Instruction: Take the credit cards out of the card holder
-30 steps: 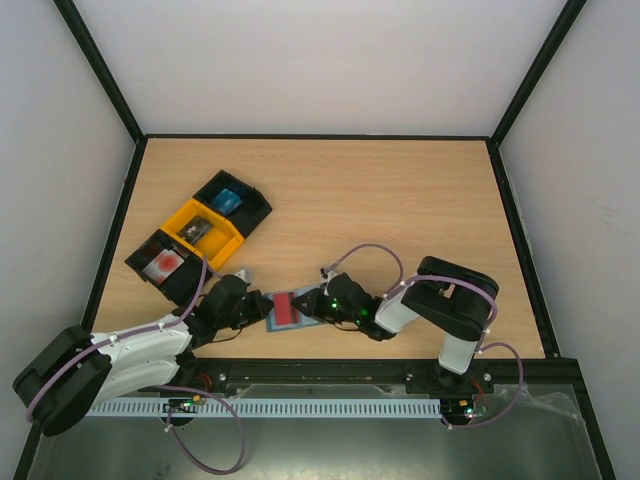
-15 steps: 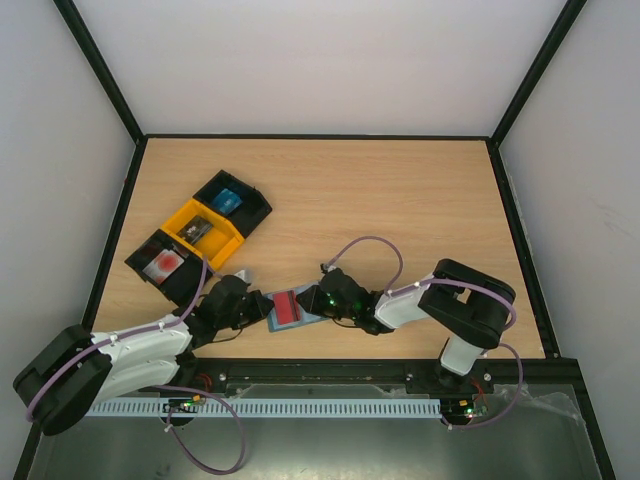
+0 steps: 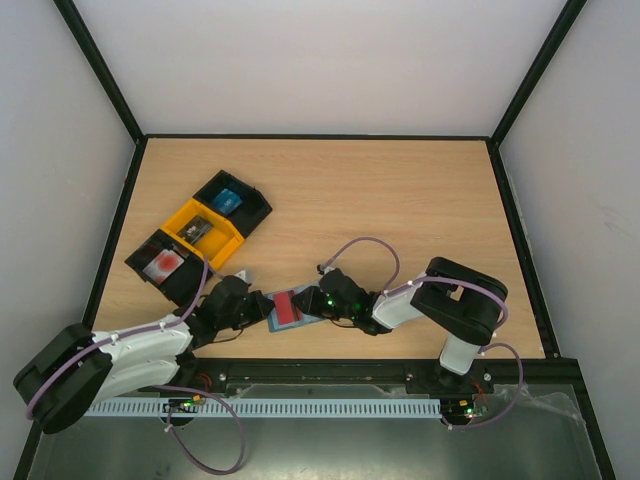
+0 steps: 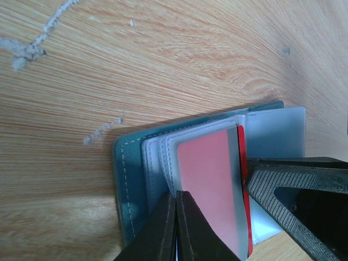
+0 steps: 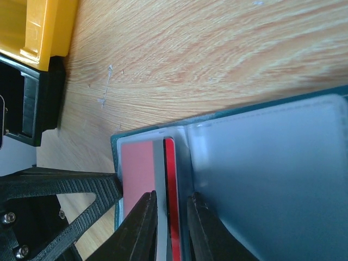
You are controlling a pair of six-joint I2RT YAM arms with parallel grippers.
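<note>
The blue-grey card holder (image 3: 274, 322) lies open on the table near the front edge. A red credit card (image 3: 287, 309) sits in a frosted inner sleeve, and its red edge (image 5: 170, 179) sticks out. The dark grey card is hidden. My left gripper (image 3: 255, 311) is shut on the holder's clear sleeves at its left side (image 4: 177, 204). My right gripper (image 3: 313, 302) is narrowly open, with its fingertips (image 5: 172, 196) on either side of the card's exposed edge and small gaps showing. The holder's teal cover (image 4: 128, 185) lies flat.
A row of trays stands at the back left: a black one (image 3: 232, 200), a yellow one (image 3: 205, 228) and another black one (image 3: 160, 262), each with small items inside. The yellow tray's corner (image 5: 32, 27) shows in the right wrist view. The table's front rail is just in front of the holder.
My right gripper has shifted a little to the left over the holder. The holder and its red card have turned slightly. The left arm has hardly moved.
</note>
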